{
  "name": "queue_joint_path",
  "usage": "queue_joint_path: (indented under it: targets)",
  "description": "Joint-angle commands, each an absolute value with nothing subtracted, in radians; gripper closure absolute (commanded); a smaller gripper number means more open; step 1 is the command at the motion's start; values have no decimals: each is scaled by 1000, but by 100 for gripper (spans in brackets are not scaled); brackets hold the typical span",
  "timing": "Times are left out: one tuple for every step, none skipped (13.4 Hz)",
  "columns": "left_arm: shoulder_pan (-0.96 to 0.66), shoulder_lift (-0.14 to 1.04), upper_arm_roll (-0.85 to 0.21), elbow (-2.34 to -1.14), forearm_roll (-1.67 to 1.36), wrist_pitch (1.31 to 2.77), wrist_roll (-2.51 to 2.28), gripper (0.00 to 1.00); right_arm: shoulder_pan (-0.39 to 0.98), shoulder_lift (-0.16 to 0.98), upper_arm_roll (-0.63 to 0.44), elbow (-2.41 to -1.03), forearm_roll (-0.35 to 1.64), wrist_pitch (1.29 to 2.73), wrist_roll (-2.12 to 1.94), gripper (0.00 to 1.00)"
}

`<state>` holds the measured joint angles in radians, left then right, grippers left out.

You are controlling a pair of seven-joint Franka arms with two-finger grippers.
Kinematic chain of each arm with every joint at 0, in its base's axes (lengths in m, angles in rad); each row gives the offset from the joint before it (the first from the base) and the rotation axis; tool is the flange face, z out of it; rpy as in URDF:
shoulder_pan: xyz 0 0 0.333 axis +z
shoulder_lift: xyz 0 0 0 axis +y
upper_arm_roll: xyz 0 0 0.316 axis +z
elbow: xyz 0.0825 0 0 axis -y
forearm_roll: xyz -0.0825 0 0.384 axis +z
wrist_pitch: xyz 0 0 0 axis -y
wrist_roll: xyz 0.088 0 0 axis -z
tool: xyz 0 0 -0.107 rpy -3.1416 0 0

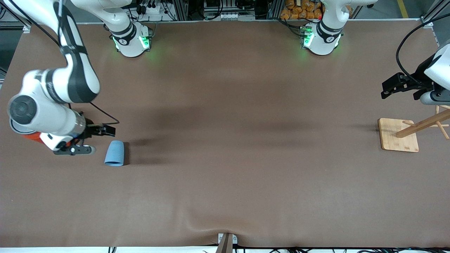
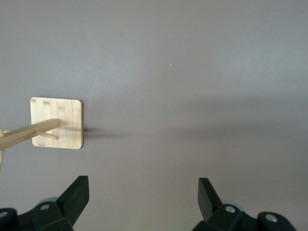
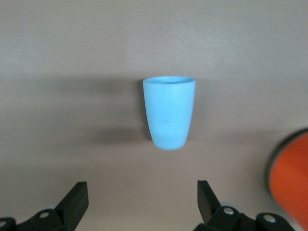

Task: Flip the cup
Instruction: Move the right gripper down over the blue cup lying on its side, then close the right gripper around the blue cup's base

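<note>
Counter (image 1: 225, 140) filled nearly the whole front view, a wide brown sheet with a soft ripple near the bottom centre. At the right edge of the frame, a wooden rack (image 1: 400, 135) with slanting pegs stood on a square base. Above it, in the upper right, hung the left tool (image 1: 386, 89), released with both fingers spread; that arm waited there with nothing in hand.

At the middle left of the frame the right tool (image 1: 94, 140) was moving well above the counter, also released and empty, its fingers pointing toward the cup (image 1: 114, 153). An orange can (image 1: 32, 136) showed only as a sliver under that arm's wrist. The cup, smallest of all, lay on its side at the lower left of the frame, just beside the right tool but not touching it, its wider end toward the bottom edge.

Risk, as I judged it, lay in the cup's shape: lying loose and tapered, it would roll away in a curve if one finger nudged it first. A grip on the sloping wall could also squeeze it out. The can close by the wrist could get knocked during any turn.
</note>
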<state>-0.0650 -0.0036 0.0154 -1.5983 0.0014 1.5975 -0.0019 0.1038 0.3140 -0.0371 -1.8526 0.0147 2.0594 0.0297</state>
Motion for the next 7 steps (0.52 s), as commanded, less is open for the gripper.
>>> queue_joint_path:
  targets:
    - [-61,6,11,-1575,-11,1580,-3,0,109,356,-38,-1954,5,2234,45,0]
    - [-58,6,11,-1575,-11,1580,0,0,109,379,-40,-1976,5,2293,43,0]
    - [-57,6,11,-1575,-9,1580,3,0,109,402,-40,-1982,2,2334,41,0]
    - [-61,6,9,-1574,-11,1580,-3,0,107,428,-41,-1979,-2,2368,32,0]
    - [-57,6,9,-1575,-11,1580,1,0,98,448,-41,-1977,-18,2406,29,0]
    - [-57,6,11,-1575,-11,1580,5,0,95,462,-41,-1976,-46,2446,29,0]
    - [-61,6,11,-1575,-9,1580,-3,0,94,474,-41,-1971,-58,2471,29,0]
